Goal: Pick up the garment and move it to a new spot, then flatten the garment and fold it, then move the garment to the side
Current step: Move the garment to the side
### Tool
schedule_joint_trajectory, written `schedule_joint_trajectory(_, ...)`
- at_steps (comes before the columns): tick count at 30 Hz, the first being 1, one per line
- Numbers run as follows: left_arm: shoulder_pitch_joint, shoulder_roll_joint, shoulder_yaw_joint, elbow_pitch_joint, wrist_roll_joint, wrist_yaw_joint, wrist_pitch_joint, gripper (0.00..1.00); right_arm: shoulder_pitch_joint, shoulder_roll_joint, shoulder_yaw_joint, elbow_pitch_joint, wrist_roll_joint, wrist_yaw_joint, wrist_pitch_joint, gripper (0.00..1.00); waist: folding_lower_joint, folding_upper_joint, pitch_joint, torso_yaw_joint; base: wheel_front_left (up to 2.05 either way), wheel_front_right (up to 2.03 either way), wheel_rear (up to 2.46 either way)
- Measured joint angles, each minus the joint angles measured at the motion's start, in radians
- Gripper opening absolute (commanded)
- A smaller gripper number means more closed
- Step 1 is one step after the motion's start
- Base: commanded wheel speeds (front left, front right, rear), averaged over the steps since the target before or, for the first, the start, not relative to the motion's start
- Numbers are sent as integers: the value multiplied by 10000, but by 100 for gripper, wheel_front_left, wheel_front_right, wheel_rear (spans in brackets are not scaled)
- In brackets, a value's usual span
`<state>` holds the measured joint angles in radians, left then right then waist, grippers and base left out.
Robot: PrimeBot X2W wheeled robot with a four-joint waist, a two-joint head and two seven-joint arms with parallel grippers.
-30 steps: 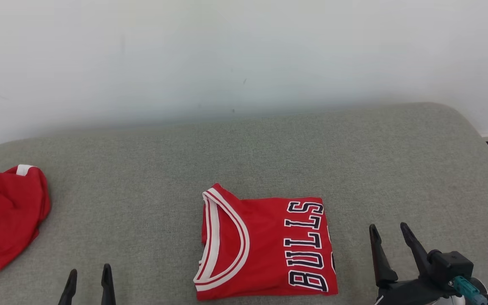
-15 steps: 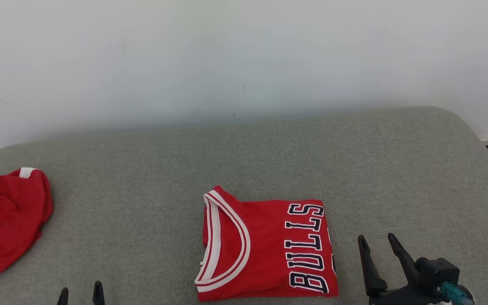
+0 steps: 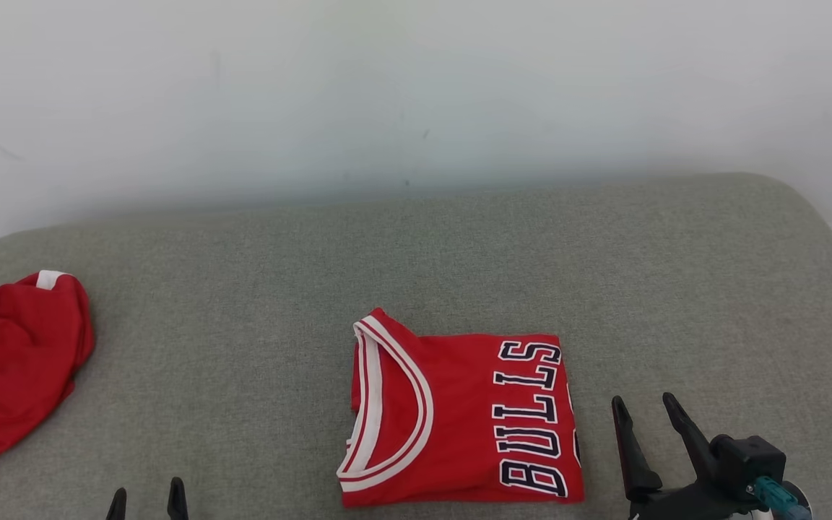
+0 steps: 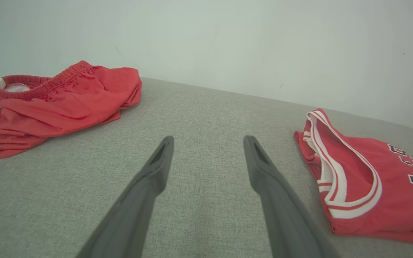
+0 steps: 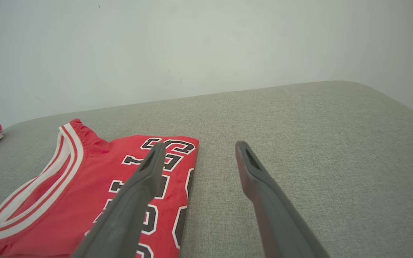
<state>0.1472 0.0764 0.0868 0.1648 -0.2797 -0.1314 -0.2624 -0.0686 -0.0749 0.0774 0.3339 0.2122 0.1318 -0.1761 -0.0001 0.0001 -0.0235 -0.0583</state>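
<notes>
Both end effectors have drawn back toward the bottom edge of the head view over the last second, and the camera itself has shifted slightly, so the small slide of the cloth across the picture is not its own movement. The left end effector (image 3: 147,487) shows just its two dark fingertips at the lower left; in its wrist view the fingers stand spread wide over bare fabric with nothing between them. The right end effector (image 3: 642,399) sits at the lower right, just beside the lettered edge of the jersey (image 3: 452,426), its fingers likewise fully apart and empty. The jersey lies folded into a neat rectangle near the front middle of the grey fabric-covered worktop (image 3: 243,325), with its white-and-red collar toward the robot's left and the dark lettering toward the right. Red shorts (image 3: 11,361) lie crumpled at the far left edge, well apart from the jersey. A pale wall (image 3: 387,87) rises behind.
</notes>
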Motion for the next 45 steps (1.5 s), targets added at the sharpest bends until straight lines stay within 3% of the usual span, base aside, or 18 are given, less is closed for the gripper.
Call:
schedule_joint_trajectory(7, -37, 15, -59, -4, -19, 0, 0, 100, -393, 52, 418, -301, 508, 0, 1181, 100, 0, 0, 133, 64, 0, 0, 0)
schedule_joint_trajectory(8, -49, 19, -86, -19, -19, 0, 0, 100, -629, 44, 299, -368, 602, 0, 2295, 100, 0, 0, 192, 96, 0, 0, 0)
schedule_joint_trajectory(9, -49, 19, -86, -19, -19, 0, 0, 100, -629, 44, 299, -368, 602, 0, 2295, 100, 0, 0, 192, 96, 0, 0, 0)
schedule_joint_trajectory(16, -400, 92, -288, -148, -33, 0, 0, 100, -1341, 201, -311, -1195, 665, 0, 6232, 100, 2, 0, 644, 242, 0, 0, 0)
schedule_joint_trajectory(21, -755, 178, -458, -144, -119, 0, 0, 100, -1655, 215, -756, -1519, 533, -2, 8046, 100, 2, 0, 1147, 401, 0, 0, 0)
schedule_joint_trajectory(29, -1271, 261, -792, -50, -226, 0, 0, 100, -1794, 245, -855, -932, 736, 0, 8907, 100, 3, 0, 1872, 723, 0, 0, 0)
schedule_joint_trajectory(39, -1579, 314, -1030, -44, -291, 0, 0, 100, -2318, 201, -562, -313, 704, 0, 8821, 100, 0, -3, 2372, 1034, 0, 0, 0)
schedule_joint_trajectory(40, -1630, 313, -1053, -52, -291, 0, 0, 100, -2382, 196, -533, -297, 644, 0, 8845, 38, 0, -2, 2399, 1042, 0, 0, 0)
schedule_joint_trajectory(42, -1696, 311, -1039, -84, -293, 0, 0, 100, -2459, 199, -464, -326, 326, 0, 8838, 0, 0, -2, 2433, 1020, 0, 0, 0)
schedule_joint_trajectory(45, -1687, 303, -905, -174, -293, 0, -2, 100, -2606, 230, -48, -481, -477, 0, 8976, 0, 1, -1, 2472, 895, 0, 0, 0)
